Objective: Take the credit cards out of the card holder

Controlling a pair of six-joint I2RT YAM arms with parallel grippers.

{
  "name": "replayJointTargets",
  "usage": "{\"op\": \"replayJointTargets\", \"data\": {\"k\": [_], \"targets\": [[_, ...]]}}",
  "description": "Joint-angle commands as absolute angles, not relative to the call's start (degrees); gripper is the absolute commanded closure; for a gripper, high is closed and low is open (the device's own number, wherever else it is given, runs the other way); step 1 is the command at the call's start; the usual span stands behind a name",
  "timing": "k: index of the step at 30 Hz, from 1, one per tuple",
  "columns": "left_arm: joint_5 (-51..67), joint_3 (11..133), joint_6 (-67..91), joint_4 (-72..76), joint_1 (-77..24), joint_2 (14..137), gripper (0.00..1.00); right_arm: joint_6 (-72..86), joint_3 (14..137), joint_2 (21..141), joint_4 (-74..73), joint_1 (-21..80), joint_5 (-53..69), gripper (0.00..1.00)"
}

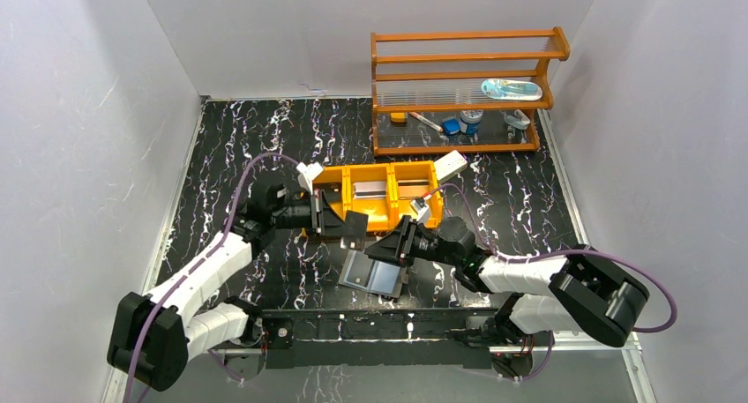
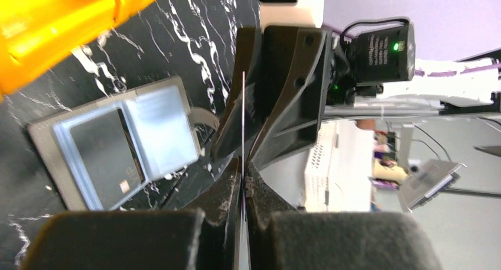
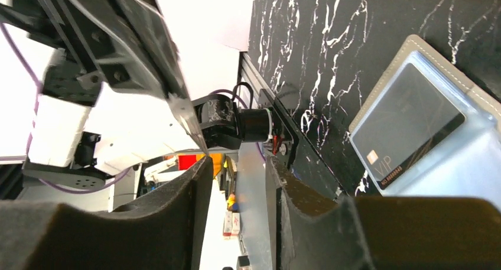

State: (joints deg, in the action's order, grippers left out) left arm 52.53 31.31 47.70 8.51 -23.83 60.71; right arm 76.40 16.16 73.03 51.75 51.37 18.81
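The card holder (image 1: pixel 375 275) lies open on the table between the arms, pale inner faces up. A dark card (image 3: pixel 407 119) marked VIP sits in one of its pockets, and it also shows in the left wrist view (image 2: pixel 106 158). My left gripper (image 2: pixel 243 172) is shut on a thin card (image 2: pixel 243 122), seen edge on; in the top view this card (image 1: pixel 354 230) looks dark and is held above the table beside the orange tray. My right gripper (image 3: pixel 236 175) is open and empty, hovering well above the card holder's far edge (image 1: pixel 388 244), facing the left gripper.
The orange three-compartment tray (image 1: pixel 348 175) stands behind the grippers, with a silvery card (image 1: pixel 370 190) in its middle bay and a brownish card (image 1: pixel 410 189) in its right bay. A white box (image 1: pixel 451 164) leans at its right corner. A wooden rack (image 1: pixel 463 68) stands at the back.
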Motion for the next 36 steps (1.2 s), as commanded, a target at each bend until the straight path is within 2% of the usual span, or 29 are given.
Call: {"op": "replayJointTargets", "data": {"k": [1,4,11,17,23,27,36], "targets": [[42.27,41.62,29.90,-12.42,-23.29,59.23,1.00,74.46,15.95,68.85,46.00,51.49,16.44,0.49],[32.72,45.65,24.26,-19.32,-23.29,59.29,1.00,73.25,16.21,65.70,41.00,51.44,13.99,0.40],[17.72,50.58,12.60,-22.11,-23.29,59.24,1.00,71.27,15.94,56.98,29.80,51.42,8.37,0.35],[19.99,50.42,-2.93,-17.90,-23.37,58.78,1.00,71.16,14.37,50.24,23.55,51.33,4.21,0.31],[14.33,49.86,-14.88,-14.55,-23.34,59.94,1.00,71.59,13.61,45.21,19.70,51.33,1.81,0.27],[10.53,49.40,-22.69,-11.42,-23.34,62.22,1.00,71.53,13.72,42.42,16.73,51.33,-0.15,0.24],[12.94,50.62,-36.85,-7.40,-23.31,70.44,1.00,71.47,14.04,37.98,12.48,51.28,-2.67,0.22]]}}
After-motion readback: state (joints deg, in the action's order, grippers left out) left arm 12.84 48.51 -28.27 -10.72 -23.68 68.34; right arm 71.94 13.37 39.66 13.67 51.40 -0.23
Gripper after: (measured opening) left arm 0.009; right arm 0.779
